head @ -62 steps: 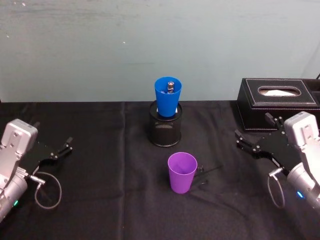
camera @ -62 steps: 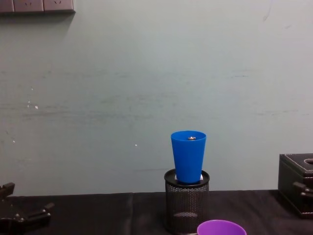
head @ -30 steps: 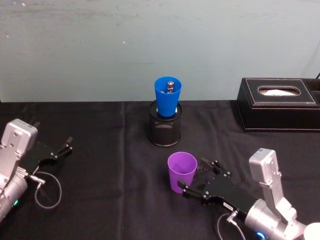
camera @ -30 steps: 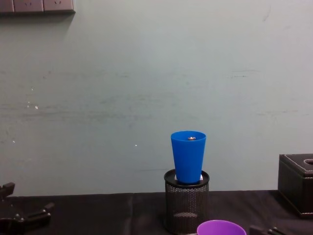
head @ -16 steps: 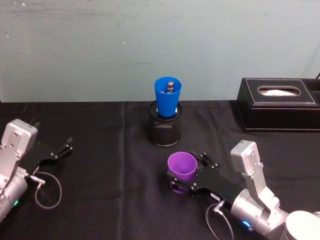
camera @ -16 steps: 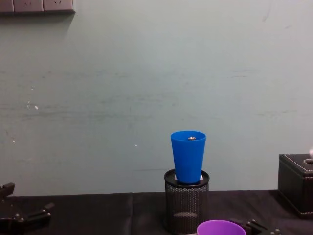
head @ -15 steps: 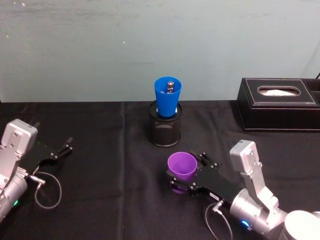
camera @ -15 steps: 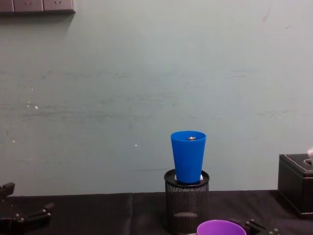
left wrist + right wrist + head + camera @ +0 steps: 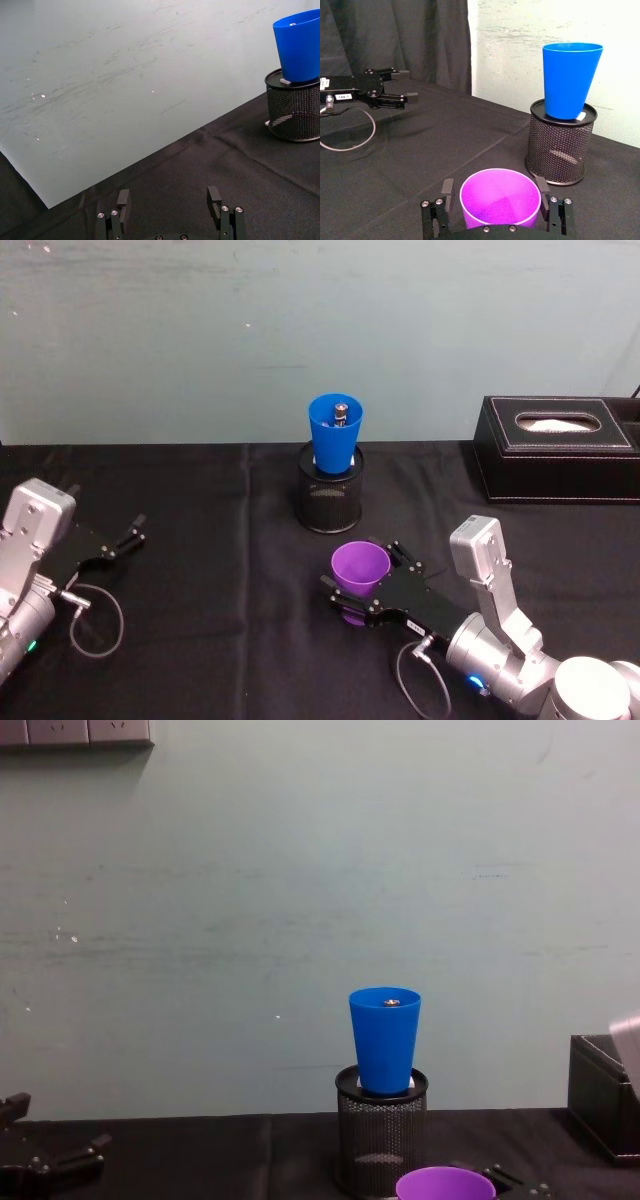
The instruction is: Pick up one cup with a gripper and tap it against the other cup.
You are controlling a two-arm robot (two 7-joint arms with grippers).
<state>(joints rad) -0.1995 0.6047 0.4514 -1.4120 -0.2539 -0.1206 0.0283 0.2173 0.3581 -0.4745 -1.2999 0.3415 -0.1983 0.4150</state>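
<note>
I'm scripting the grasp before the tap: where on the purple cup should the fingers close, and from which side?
Likely the upper wall of the purple cup, under the rim, level from the near right, where the right gripper straddles it. Upright, handle-free and wider on top, it resists slipping. The left gripper sits parked far left.

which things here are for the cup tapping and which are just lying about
In the job: purple cup, blue cup, right tool around the purple cup.
Just there: mesh pen holder under the blue cup, tissue box, idle left tool.
</note>
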